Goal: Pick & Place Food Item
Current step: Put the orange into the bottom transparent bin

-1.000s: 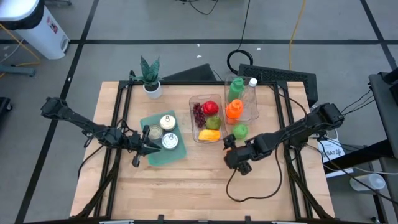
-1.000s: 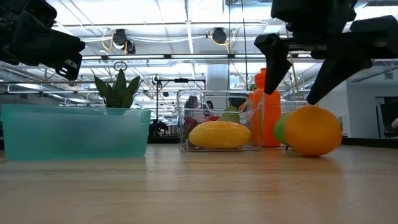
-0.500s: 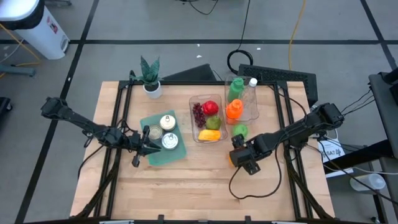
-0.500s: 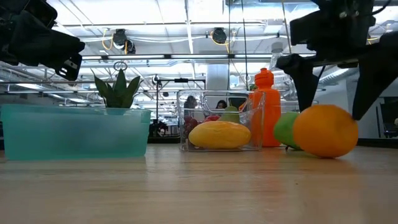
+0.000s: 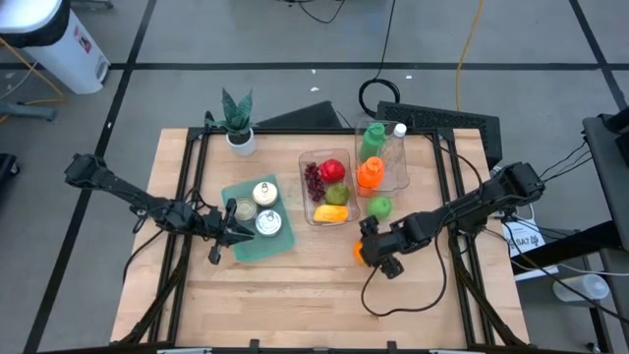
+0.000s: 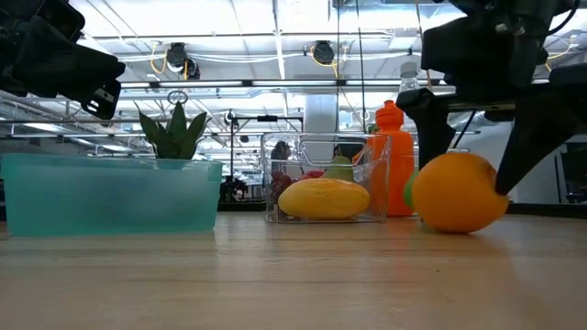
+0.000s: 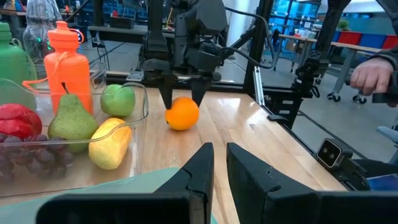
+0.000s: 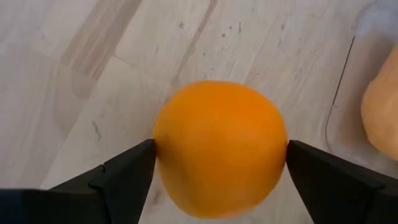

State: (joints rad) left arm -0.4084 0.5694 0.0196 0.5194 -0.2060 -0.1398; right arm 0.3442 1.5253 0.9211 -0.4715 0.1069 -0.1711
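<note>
The orange (image 5: 365, 253) has rolled slightly toward 9 o'clock on the table (image 5: 295, 295), and the right gripper (image 5: 374, 252) has followed, its fingers (image 8: 121, 177) spread wide and touching both sides. Just beyond, at 12 o'clock, lies the green apple (image 5: 379, 206). Farther off, the left gripper (image 5: 243, 232) hovers pressed together over the teal tray (image 5: 248, 248).

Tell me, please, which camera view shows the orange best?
The right wrist view: the orange fills the frame between the right tool's fingers. The low view shows it whole on the table, the left wrist view small, the high view mostly covered.
</note>
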